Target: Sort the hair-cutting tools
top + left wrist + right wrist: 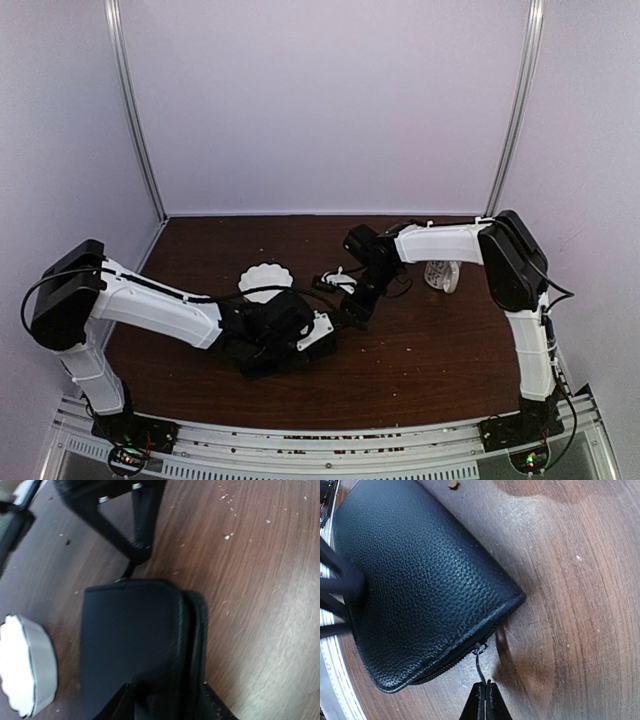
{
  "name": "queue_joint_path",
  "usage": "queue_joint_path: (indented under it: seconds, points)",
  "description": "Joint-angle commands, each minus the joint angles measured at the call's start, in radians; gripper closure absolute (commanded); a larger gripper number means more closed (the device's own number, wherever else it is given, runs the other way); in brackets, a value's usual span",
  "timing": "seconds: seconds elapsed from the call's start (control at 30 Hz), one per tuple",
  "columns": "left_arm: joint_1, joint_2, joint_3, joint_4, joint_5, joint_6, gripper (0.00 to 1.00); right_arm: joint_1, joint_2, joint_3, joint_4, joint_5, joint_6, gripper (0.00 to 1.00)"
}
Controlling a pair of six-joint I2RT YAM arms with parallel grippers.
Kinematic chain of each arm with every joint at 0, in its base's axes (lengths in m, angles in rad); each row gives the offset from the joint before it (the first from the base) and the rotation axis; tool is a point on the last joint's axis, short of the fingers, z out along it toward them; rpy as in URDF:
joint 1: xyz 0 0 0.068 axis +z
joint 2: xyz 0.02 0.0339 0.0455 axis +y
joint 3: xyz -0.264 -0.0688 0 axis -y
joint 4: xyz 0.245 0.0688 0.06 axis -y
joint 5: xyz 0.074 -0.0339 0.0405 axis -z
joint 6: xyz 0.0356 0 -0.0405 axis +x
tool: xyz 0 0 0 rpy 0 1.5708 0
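**A:** From above, what are the arms doing?

**B:** Both are reaching to the middle of the dark brown wooden table (430, 350). The left gripper (308, 335) and the right gripper (348, 313) are meeting nose to nose there, just in front of the white scalloped bowl (265, 278). I am not finding the hair-cutting tools laid out anywhere. A white mug with a handle is standing just beside the right forearm.

**A:** And the left wrist camera?

**B:** It is looking along the flat black grained case (135, 645), which is lying on the wood with the bowl near its side. The left fingers (117, 710) are standing spread astride the case's near end. Whether they are actually squeezing it, I cannot tell. I am judging that they are placed there to pin the case, so it is not sliding when the zip gets pulled. At the far corner, the right gripper's fingers are narrowing to a point on the zip.

**A:** What is the right wrist camera showing?

**B:** Its fingertips are pressed tight together, pinching the thin metal zip pull (479, 655) at the case's rounded corner. The case is looking shut, so I am guessing the tools are sitting inside it, out of sight. If so, opening the zip is the step in hand, and sorting is waiting on it.
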Motion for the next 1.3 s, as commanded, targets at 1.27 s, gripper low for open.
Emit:
queue_joint_path:
  seconds: [1.27]
  points:
    - [0.069,0.084,-0.001,0.087,-0.004,0.003,1.00,-0.019,-0.114,-0.172,0.013,0.083,0.093,1.00]
